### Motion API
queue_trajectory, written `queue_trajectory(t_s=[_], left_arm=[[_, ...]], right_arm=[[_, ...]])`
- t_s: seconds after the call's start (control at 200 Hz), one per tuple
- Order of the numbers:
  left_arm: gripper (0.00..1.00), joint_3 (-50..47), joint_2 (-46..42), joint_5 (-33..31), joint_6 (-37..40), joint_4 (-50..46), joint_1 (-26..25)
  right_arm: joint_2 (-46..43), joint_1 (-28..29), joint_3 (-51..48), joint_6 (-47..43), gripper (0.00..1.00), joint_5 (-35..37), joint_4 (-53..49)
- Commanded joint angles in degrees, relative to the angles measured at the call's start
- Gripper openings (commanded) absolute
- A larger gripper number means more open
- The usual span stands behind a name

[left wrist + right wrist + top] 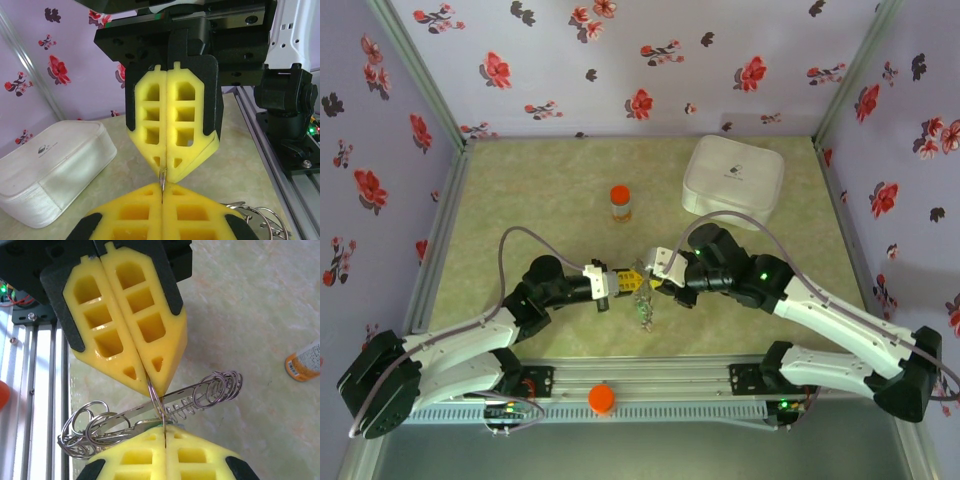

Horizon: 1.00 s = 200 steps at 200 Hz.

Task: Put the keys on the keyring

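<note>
Two grippers are met tip to tip above the middle of the table point(250, 300). The left gripper point(150, 383) is clamped nearly shut, its yellow pads held just apart by the thin wire between them. The right gripper point(165, 432) is likewise clamped nearly shut, directly opposite. Pinched in both sets of tips is the keyring point(157, 402), a thin wire loop seen nearly edge-on and spanning the short gap between them. A two-point hold of this kind is judged to keep the loop from swinging or twisting while its coils are worked apart. The keys point(135, 412) are found at the ring itself: a flat metal blade is passed through the loop and lies crosswise, well clear of the table. Small rings point(82, 432) are bunched at one end of the blade, and more are bunched at the other end. From above, the bunch is seen hanging just below the joined tips, a trace of green in it. How many keys are fully threaded cannot be told, as the metal overlaps. Set farther out on the table are a bottle point(303, 364) with an orange cap and a white box point(55, 172), both well apart from the work and presumably left out of reach on purpose.
</note>
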Motion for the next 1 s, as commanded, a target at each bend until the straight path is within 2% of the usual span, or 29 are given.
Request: queue_trajectory(t_s=[0.0, 0.255, 0.39, 0.45, 0.57, 0.675, 0.795, 0.995], left_arm=[[0.00, -0.3, -0.8, 1.1, -0.3, 4.5, -0.1], [0.00, -0.4, -0.8, 1.2, -0.3, 4.3, -0.1], [0.00, -0.3, -0.7, 1.2, 0.0, 4.0, -0.1], [0.00, -0.4, -0.6, 1.1, 0.0, 4.0, -0.1], [0.00, -0.3, -0.3, 1.6, 0.0, 4.1, -0.1], [0.00, -0.2, -0.1, 1.7, -0.3, 4.4, -0.1], [0.00, -0.3, 0.0, 1.7, -0.7, 4.5, -0.1], [0.00, -0.2, 0.3, 2.0, -1.6, 5.2, -0.1]], right_arm=[[0.8, -0.1, 1.7, 0.4, 0.02, 1.4, -0.9], [4.5, -0.2, 1.5, 2.1, 0.00, 3.1, -0.4], [3.6, -0.2, 1.2, 3.0, 0.02, 2.9, 0.7], [2.4, -0.2, 0.9, 3.1, 0.07, 3.0, 0.9], [-0.6, -0.3, -0.4, 3.3, 0.26, 3.8, 1.2], [-3.1, -0.6, -2.0, 4.4, 0.33, 3.5, 1.3], [-5.1, -1.1, -5.0, 11.1, 0.36, 3.1, 3.3], [-9.8, -1.1, -12.6, 31.1, 0.43, 4.1, 14.3]])
